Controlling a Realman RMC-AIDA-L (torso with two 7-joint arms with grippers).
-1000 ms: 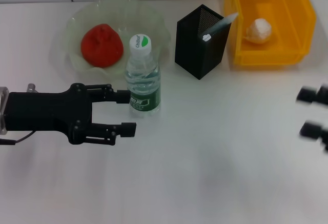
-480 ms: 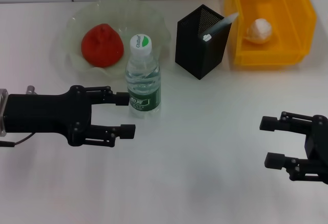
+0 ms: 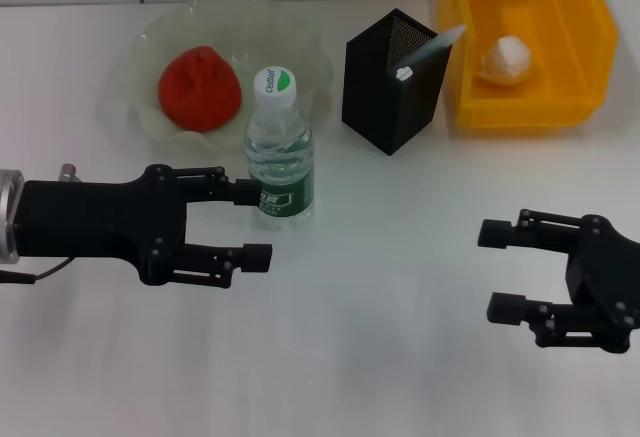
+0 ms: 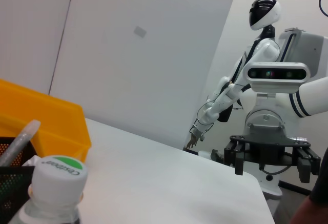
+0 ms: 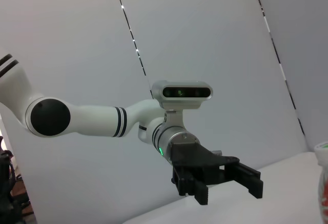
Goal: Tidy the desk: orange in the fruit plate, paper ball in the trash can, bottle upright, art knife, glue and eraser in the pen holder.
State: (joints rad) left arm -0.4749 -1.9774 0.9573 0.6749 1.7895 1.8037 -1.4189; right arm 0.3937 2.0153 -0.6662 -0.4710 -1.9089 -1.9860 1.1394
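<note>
Head view shows the desk (image 3: 380, 287) nearly tidy: the orange (image 3: 200, 87) lies in the fruit plate (image 3: 300, 52), the paper ball (image 3: 505, 59) in the trash can (image 3: 575, 47), and the bottle (image 3: 280, 147) stands upright beside the pen holder (image 3: 385, 87). Left tool (image 3: 250, 225) hangs released, one finger near the bottle's label; right tool (image 3: 505, 269) hovers released, well apart. Both likely need only withdraw; no eraser shows.

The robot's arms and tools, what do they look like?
Both tools, left and right, are matte black with two slim linkage fingers. The wrist views show white arm links with black joint rings and a grey wrist camera bar. The left wrist has a silver collar.
</note>
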